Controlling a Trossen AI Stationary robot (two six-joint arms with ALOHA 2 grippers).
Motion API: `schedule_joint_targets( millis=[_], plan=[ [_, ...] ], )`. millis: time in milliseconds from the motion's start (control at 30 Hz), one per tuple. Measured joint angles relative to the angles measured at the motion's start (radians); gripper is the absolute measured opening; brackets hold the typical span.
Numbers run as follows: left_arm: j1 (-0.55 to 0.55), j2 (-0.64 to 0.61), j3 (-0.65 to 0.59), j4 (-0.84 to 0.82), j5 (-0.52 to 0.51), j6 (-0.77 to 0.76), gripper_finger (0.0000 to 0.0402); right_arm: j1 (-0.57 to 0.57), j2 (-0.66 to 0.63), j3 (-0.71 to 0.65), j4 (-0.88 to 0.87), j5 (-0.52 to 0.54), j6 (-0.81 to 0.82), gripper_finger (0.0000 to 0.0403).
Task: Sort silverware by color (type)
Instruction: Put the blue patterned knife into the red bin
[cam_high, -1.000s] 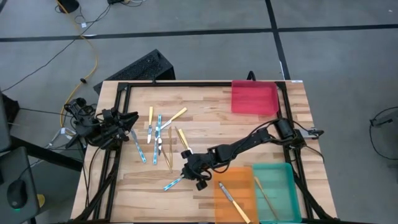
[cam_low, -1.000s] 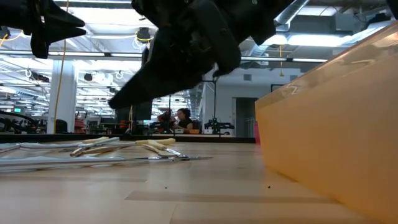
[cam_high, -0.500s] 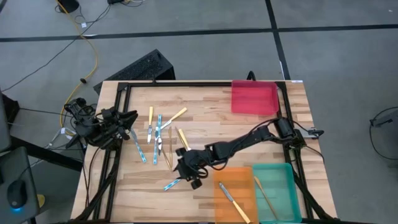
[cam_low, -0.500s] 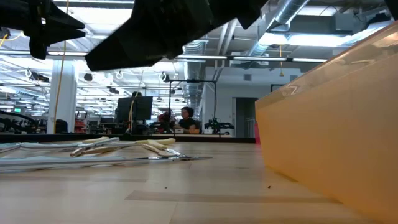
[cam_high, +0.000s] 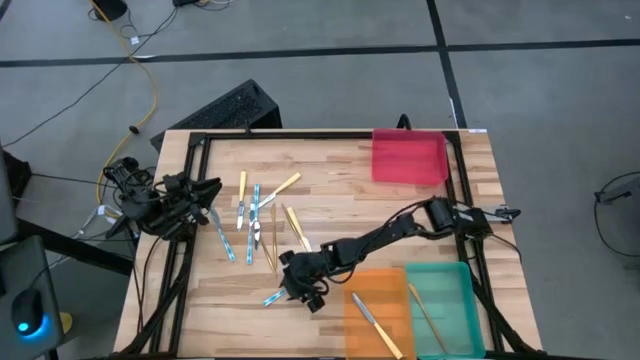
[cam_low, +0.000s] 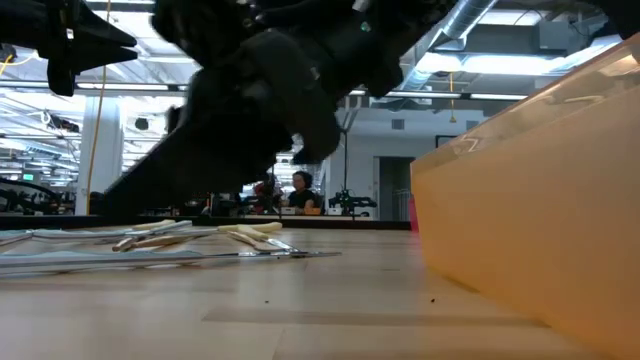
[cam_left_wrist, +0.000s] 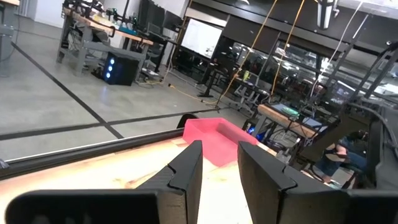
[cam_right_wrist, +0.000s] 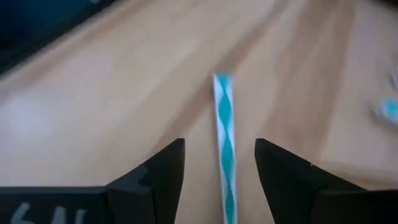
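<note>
On the wooden counter (cam_high: 340, 210) the right arm reaches across toward the near edge, its pincer (cam_high: 300, 283) spread wide, straddling a blue-handled utensil (cam_right_wrist: 224, 143) lying apart from the main scatter of silverware (cam_high: 256, 215). To grip well, I reckon it should drop straight, keep the handle centred between the fingers, then close. The left pincer (cam_high: 208, 190) waits at the counter's left edge, fingers narrowly parted, holding nothing.

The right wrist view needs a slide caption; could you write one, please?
Open right gripper straddling a blue-handled utensil on the table.
</note>
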Motion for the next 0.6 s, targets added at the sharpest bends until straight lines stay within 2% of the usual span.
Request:
schedule_joint_targets(
  millis=[233,600],
  plan=[
    [0.000,0.000,0.000,-0.004,0.004,-0.005,0.0089,-0.001,0.060,0.101,-0.122,-0.026,-0.013,0.0216],
    [0.000,0.000,0.000,-0.030,0.004,-0.025,0.0089,-0.029,0.058,0.107,-0.146,-0.027,-0.010,0.0215]
  ],
)
